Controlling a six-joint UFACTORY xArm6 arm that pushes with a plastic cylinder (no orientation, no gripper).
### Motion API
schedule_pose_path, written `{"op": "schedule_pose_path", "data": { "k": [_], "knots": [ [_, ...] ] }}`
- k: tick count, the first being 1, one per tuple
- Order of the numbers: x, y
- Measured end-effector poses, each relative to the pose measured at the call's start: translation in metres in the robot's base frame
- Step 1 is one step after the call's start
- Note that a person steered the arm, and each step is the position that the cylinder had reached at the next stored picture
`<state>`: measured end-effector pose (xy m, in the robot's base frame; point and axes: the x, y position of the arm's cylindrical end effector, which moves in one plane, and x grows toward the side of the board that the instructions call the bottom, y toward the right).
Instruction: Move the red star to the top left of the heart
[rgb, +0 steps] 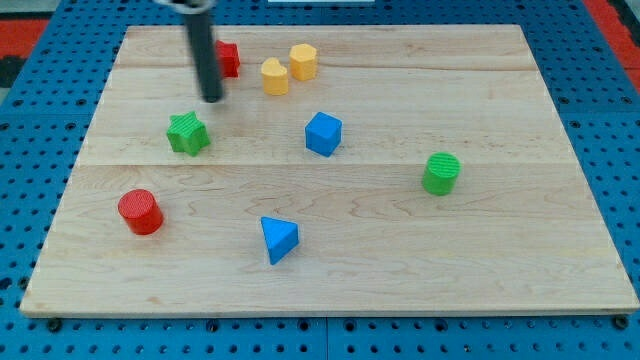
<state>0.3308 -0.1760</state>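
The red star (230, 59) sits near the view's top, its left side partly hidden behind my rod. The yellow heart (274, 77) lies just to its right and slightly lower. My tip (212, 100) rests on the board below and slightly left of the red star, above and to the right of the green star (187, 133). I cannot tell whether the rod touches the red star.
A yellow hexagon (304, 61) sits right of the heart. A blue block (323, 133) is at the centre, a green cylinder (441, 173) to the right, a red cylinder (140, 212) at lower left, and a blue triangle (279, 239) near the bottom. The wooden board (500, 250) ends at blue pegboard.
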Motion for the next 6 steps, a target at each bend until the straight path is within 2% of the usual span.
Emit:
{"op": "schedule_pose_path", "data": {
  "k": [1,2,4,5,6],
  "knots": [
    [-0.023,-0.054],
    [-0.051,0.002],
    [-0.049,0.022],
    [-0.049,0.069],
    [-0.049,-0.005]
  ]
}}
